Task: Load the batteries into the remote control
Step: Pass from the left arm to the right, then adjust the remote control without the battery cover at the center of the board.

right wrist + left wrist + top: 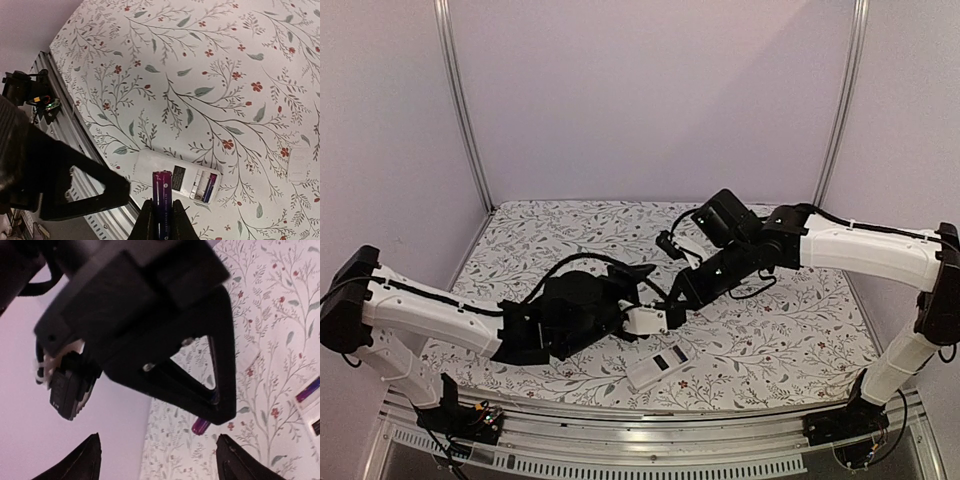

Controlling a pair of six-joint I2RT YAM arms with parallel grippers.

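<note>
Battery (162, 195), dark, clenched lengthwise in right gripper (162, 215) near remote control (175, 175), which lies back-up on floral table (225, 75), left gripper (160, 462) released, empty: align with open bay, seat one end first, press flat.

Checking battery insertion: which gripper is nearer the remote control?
Right. The right gripper hangs well above the remote control, shut on a battery; the left gripper is open, off to its side.
</note>
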